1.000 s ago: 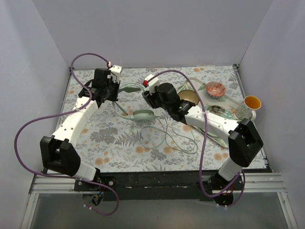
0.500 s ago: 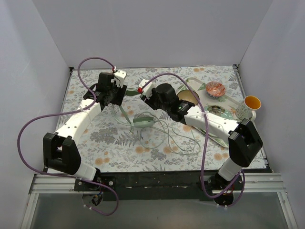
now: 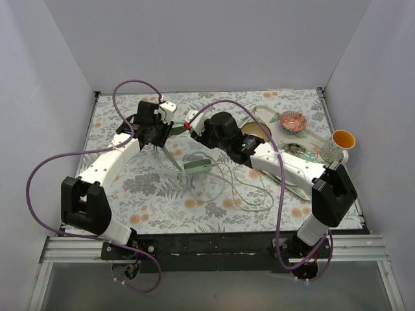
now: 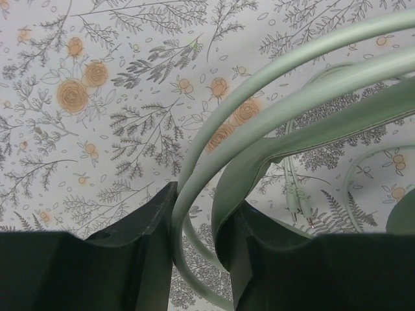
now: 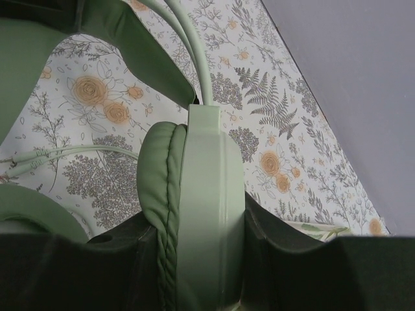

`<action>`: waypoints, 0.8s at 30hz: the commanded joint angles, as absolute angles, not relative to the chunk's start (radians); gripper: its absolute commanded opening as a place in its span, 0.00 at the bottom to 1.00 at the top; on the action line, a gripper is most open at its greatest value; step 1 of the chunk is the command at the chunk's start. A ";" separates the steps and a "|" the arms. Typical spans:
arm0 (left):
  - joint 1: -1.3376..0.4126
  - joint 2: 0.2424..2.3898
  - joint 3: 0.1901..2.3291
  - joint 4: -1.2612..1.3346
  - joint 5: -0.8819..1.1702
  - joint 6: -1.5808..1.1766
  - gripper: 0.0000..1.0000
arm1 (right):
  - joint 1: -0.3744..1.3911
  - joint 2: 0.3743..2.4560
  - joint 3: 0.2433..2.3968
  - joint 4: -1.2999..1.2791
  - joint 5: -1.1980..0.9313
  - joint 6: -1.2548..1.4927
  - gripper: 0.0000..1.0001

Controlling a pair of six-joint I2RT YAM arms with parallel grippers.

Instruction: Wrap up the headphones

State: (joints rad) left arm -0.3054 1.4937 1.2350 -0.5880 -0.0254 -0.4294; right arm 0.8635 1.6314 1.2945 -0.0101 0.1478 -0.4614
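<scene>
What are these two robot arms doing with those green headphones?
The two arms are holding the mint-green headphones between them. The left end effector is closed on the headband, and the right end effector is clamped on one ear cup. The thin cable lies in loose loops on the flowered tablecloth, not yet wrapped.

- Top camera peers down from high behind the arm bases [image 3: 123,251] at the frame's bottom, taking in the whole floral table [image 3: 130,188].
- Both wrist cameras sit tight in, angled down at it.
- All three share the headphones [image 3: 196,166].
</scene>
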 commanded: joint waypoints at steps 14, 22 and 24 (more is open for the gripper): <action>-0.302 1.489 1.255 -0.647 -0.002 -0.463 0.00 | 0.851 1.591 1.370 0.035 0.143 -0.482 0.01; -0.235 1.520 1.330 -0.624 0.153 -0.702 0.00 | 0.851 1.559 1.368 0.028 0.031 -0.436 0.83; -0.207 1.537 1.344 -0.624 0.195 -0.727 0.00 | 0.851 1.508 1.352 0.055 0.017 -0.426 0.96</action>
